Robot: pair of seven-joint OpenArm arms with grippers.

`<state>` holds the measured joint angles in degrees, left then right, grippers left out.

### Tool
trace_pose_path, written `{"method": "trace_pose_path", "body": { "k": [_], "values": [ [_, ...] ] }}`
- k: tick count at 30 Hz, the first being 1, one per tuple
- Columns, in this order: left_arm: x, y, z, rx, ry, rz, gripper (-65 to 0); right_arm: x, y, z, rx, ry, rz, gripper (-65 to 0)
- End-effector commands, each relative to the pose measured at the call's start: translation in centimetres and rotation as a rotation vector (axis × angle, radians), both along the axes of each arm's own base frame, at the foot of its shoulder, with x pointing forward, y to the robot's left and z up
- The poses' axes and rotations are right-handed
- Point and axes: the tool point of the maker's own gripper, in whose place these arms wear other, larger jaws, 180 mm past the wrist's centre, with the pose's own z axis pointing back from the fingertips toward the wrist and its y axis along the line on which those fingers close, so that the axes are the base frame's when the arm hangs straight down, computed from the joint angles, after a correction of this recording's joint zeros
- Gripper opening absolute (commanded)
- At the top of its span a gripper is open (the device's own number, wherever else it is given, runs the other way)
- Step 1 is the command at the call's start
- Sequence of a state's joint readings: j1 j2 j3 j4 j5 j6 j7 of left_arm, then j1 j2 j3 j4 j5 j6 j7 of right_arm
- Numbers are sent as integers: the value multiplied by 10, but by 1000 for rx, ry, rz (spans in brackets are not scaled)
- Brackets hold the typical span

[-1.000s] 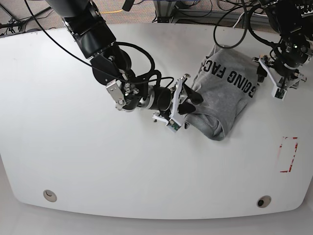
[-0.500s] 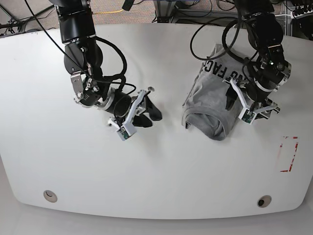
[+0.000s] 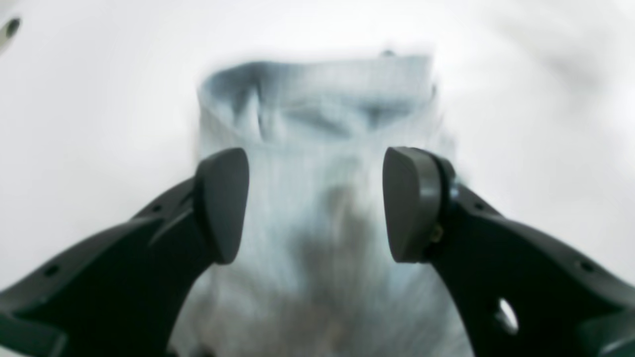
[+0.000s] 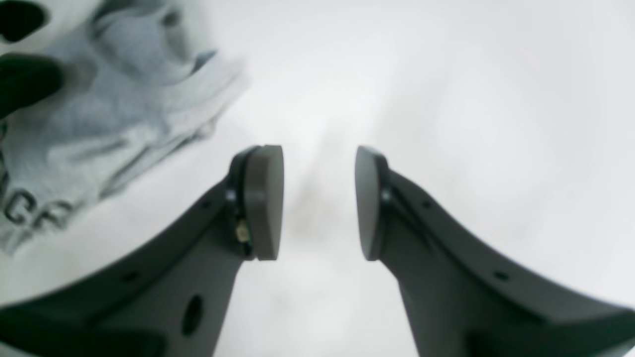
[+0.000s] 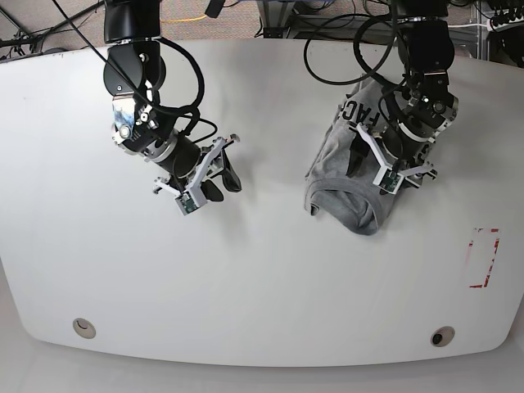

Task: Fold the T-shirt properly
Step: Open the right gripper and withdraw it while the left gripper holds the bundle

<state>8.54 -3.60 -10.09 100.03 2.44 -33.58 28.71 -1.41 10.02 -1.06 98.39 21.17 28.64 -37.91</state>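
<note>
The heather-grey T-shirt lies bunched and partly folded on the white table, right of centre, with black letters "FAC" showing at its far end. My left gripper hovers over the shirt's right part, open. In the blurred left wrist view it is open and empty, with the shirt under and beyond its fingers. My right gripper is open, well left of the shirt. In the right wrist view it is open above bare table, with the shirt at the upper left.
A red-outlined mark lies near the table's right edge. Two round holes sit near the front edge. Cables and equipment stand behind the table's far edge.
My right gripper has drawn back to the left, away from the shirt. My left gripper has come in from the right over the shirt, whose right part still lies as before.
</note>
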Motion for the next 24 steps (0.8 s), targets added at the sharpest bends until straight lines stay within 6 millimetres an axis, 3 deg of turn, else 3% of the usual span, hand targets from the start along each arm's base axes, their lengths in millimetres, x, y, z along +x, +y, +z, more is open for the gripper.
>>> {"method": "trace_pose_path", "body": {
  "k": [1,5,11,15,24],
  "values": [
    [10,5,2,-16,-22,10,-260,13,-3,12,5,-41,-14,-426],
    [-3,15,-10,-12,13,33,-260,-3,0,16,4,-53,-6,-426],
    [1,19,-6,-18,-1,50,-260,-8,0,29,-15,-88,9,-426],
    [2,35,-3,-13,-9,97,-260,-12,-2,23,-28,-65,9,-426],
    [0,48,-2,6,-11,119,-260,-19,-9,16,-54,-50,17,-426]
  ]
}}
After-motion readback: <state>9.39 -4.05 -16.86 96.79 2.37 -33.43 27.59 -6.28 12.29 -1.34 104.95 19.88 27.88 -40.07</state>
